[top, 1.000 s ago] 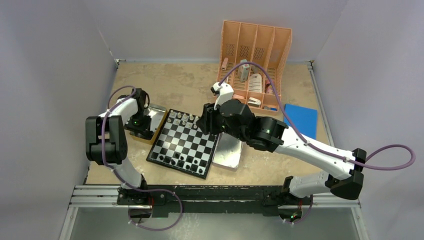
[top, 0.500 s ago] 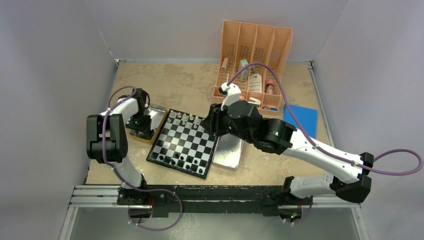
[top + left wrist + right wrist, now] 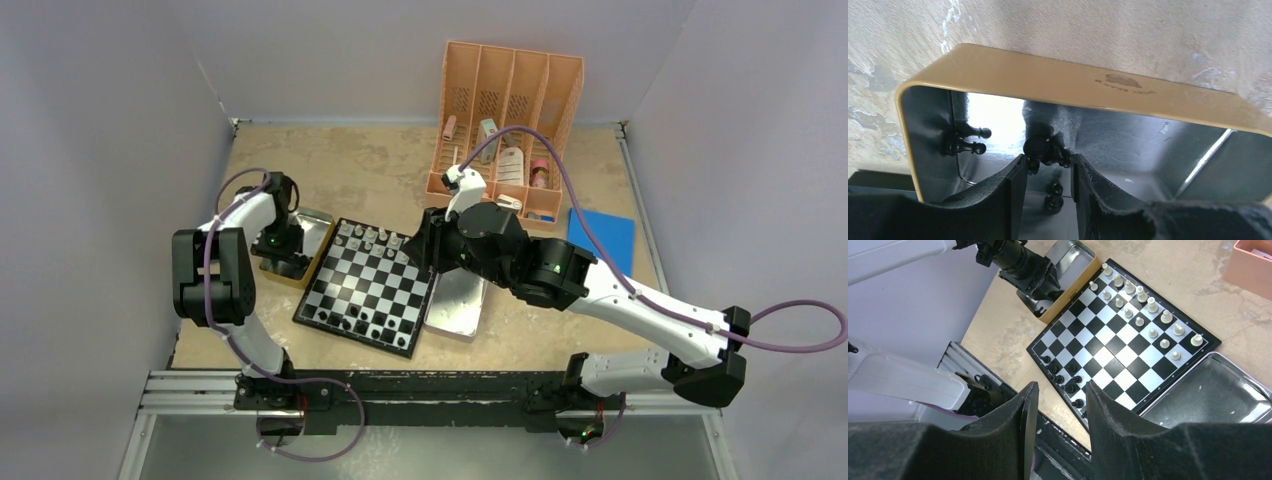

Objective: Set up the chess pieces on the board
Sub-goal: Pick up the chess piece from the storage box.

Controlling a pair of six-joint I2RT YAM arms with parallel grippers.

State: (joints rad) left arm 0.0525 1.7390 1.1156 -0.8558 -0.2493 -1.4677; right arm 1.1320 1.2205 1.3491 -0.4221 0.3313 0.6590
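Lying mid-table, the board [image 3: 368,283] is partly dressed: white pieces [image 3: 1143,305] in two rows along its far edge, a handful of black pieces [image 3: 1065,380] near the close edge. A gold-rimmed tin [image 3: 1048,75] sits just beside the board's left side. The left gripper [image 3: 1048,162] is down inside the tin — much nearer the loose black stock than the right gripper [image 3: 1060,390], which hangs above the board with jaws parted and empty. The left jaws straddle a black piece [image 3: 1039,146] at their very tips, its rounded head toward the camera — clamped or merely bracketed, I cannot tell. Black pawns [image 3: 968,141] lie on their sides by the tin's left wall, heads pointing right; one may be a reflection.
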